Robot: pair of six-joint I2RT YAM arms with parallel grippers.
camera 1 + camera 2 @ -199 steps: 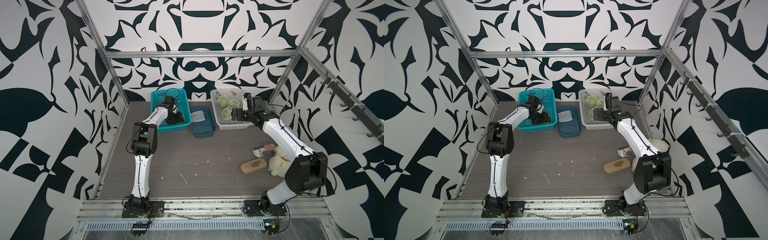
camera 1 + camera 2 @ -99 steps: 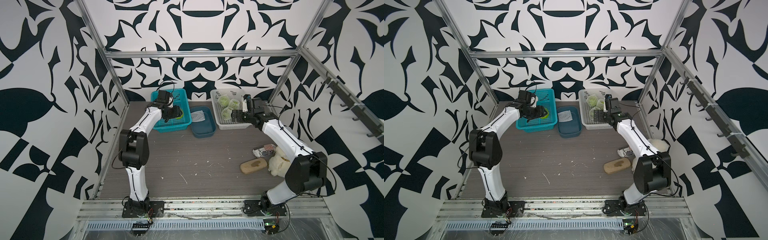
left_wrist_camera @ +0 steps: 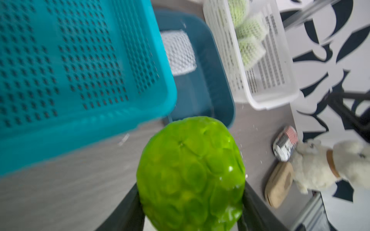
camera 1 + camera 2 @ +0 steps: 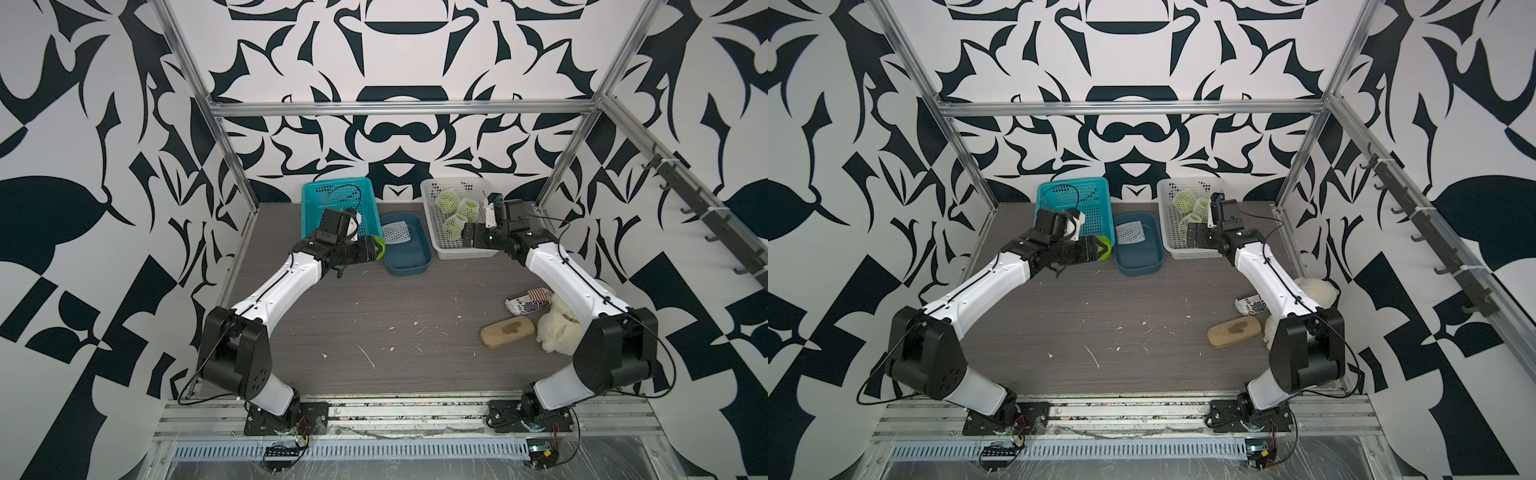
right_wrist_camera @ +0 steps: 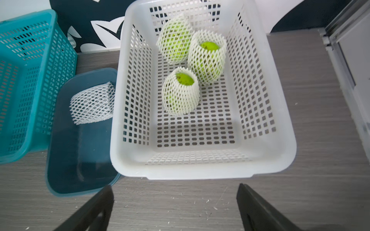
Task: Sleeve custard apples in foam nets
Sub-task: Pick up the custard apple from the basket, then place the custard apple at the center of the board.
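Since a second ago, in both top views, the left gripper (image 4: 377,248) is being drawn from the teal basket (image 4: 332,195) to beside the blue tray (image 4: 409,270). From the left wrist, a custard apple (image 3: 190,176) is being gripped by it. From the right wrist, the right gripper (image 5: 174,206) is being held wide, empty, a foam net (image 5: 92,103) lying in the tray.

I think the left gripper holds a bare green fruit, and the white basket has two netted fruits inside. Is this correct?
Not quite. The white basket holds three netted fruits, not two; the right wrist view shows them clearly. The left gripper does hold a bare green fruit.
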